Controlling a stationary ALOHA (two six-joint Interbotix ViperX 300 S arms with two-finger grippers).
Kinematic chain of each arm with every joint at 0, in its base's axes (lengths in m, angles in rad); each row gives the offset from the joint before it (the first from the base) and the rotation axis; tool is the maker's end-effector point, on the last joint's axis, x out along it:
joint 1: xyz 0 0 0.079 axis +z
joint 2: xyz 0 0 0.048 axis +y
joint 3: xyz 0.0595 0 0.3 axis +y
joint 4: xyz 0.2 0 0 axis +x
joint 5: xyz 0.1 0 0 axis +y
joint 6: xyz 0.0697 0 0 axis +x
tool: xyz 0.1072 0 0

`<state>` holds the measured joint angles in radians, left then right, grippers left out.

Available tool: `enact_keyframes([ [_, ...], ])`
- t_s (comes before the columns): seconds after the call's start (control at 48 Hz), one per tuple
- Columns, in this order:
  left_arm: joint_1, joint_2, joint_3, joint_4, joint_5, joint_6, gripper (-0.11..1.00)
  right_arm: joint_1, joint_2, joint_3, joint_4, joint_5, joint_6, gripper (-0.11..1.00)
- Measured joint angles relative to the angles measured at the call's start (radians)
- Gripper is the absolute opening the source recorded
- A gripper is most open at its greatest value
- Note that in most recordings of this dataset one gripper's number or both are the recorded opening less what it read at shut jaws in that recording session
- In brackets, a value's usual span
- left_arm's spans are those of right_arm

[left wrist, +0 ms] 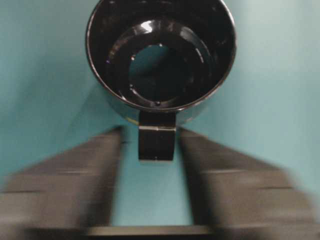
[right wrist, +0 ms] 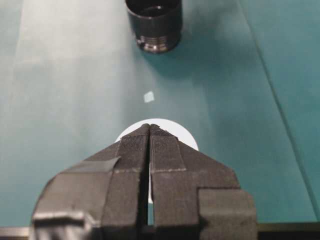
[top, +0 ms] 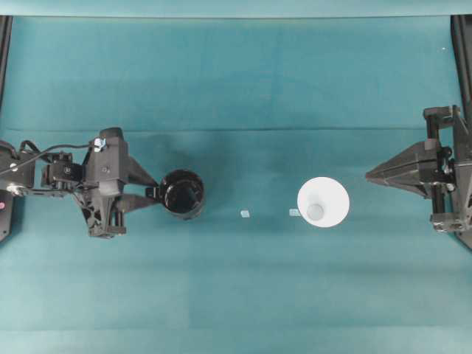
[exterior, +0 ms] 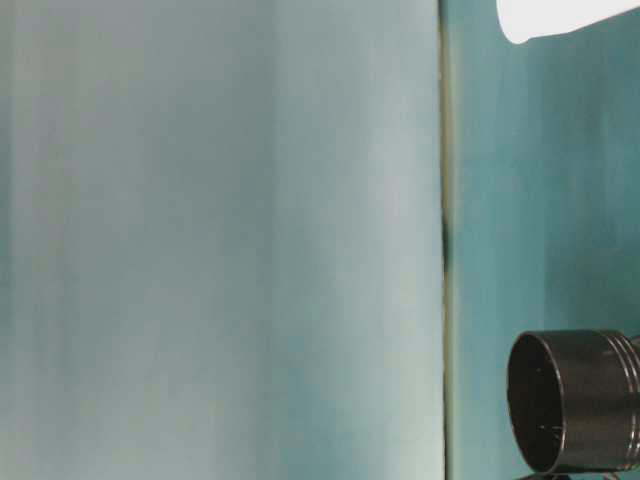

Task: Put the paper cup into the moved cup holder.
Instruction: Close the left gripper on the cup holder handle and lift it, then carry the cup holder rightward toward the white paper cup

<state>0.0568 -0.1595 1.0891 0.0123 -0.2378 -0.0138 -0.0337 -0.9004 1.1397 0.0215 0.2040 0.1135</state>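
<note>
Teal cloth (top: 236,295) covers the whole table, creased in faint horizontal folds, with two small pale tape scraps (top: 245,214) lying mid-surface under even, soft light.

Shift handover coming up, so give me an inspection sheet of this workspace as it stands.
Surface: teal cloth, faint fold lines.
Job's things: paper cup upright, right of centre; cup holder upright, left of centre, hollow vacant.
Clutter: two small pale tape scraps between them.
Grippers: left gripper straddling the holder's handle, fingers blurred, contact unclear; right gripper shut, short of the paper cup.
Cables: black cable on left arm.
Surroundings: dark frame posts at the edges.
</note>
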Motion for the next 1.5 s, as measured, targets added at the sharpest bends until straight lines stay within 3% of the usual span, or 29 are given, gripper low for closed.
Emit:
enact_keyframes([
  [0.792,-0.005,0.002,-0.023,0.000,-0.097,0.009,0.19,-0.002,0.000,0.000,0.000,0.000,0.000,0.02],
  [1.125,-0.006,0.055,-0.132,0.002,-0.098,0.017,0.19,-0.002,0.000,0.000,-0.002,0.000,0.000,0.02],
  [1.5,-0.011,0.176,-0.285,0.002,0.015,0.118,0.19,-0.002,0.000,0.000,-0.002,0.002,0.000,0.02],
])
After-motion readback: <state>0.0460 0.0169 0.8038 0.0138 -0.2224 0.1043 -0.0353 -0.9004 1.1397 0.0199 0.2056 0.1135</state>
